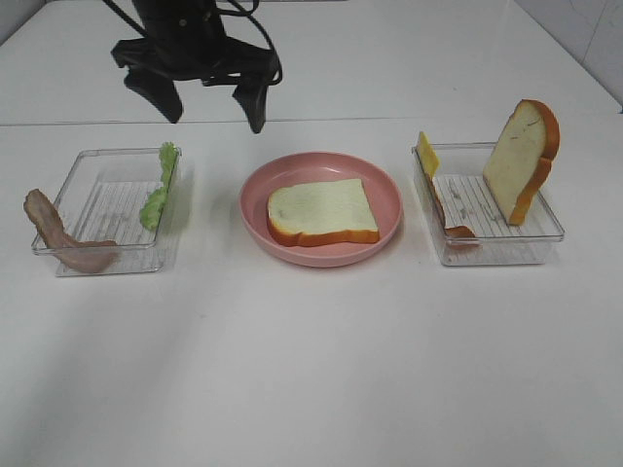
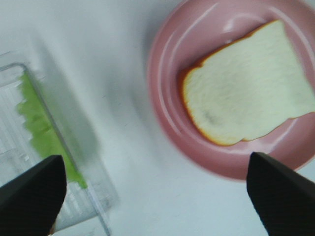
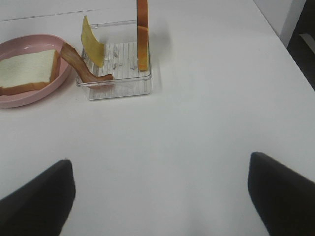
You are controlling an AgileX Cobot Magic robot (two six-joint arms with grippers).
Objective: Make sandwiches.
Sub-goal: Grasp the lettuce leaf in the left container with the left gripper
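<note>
Black fingers (image 2: 32, 196) of left gripper (image 1: 214, 119) spread wide, holding nothing, up behind the gap between left tray (image 1: 97, 156) with lettuce (image 1: 161, 190) and pink plate (image 1: 387, 195). Flat bread slice (image 1: 321, 212) on plate, apart from fingers. Right gripper (image 3: 157, 196) likewise agape, empty, well apart from right tray (image 1: 506, 251) with upright bread slice (image 1: 521, 161), cheese (image 1: 426, 154), bacon (image 1: 450, 216).
</note>
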